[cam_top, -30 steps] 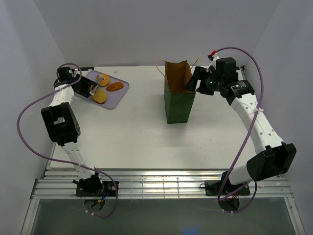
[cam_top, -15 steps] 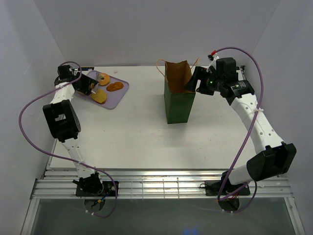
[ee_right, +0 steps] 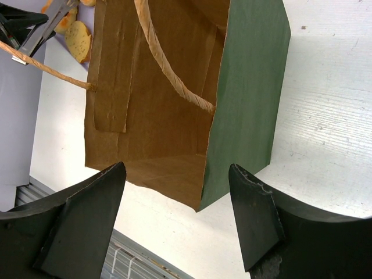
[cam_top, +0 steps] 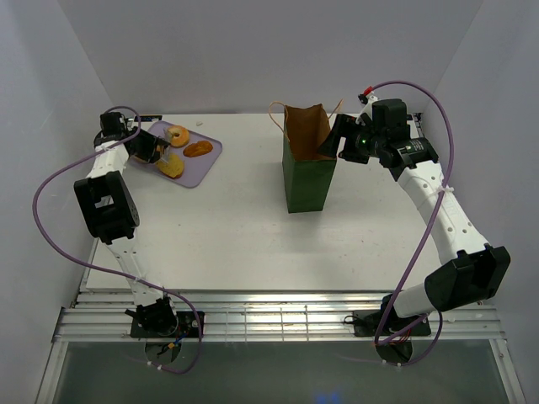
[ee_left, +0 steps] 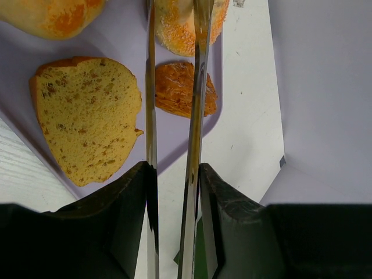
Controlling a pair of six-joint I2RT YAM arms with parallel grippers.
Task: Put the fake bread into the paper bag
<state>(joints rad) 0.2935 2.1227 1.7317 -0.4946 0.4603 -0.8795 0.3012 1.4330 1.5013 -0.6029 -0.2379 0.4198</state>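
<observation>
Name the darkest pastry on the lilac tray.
The small reddish-brown oval, right of the flat slice in the left wrist view; slice, doughnut and bun are paler yellow-orange.

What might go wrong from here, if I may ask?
1. The thin fingers of the left gripper stand close together over the ring doughnut; a shallow pinch could let it slip.
2. A string handle crosses the paper bag's open mouth, so a dropped pastry might snag.
3. The tall bag stands free with the right gripper open near its rim; a nudge could tip it.
</observation>
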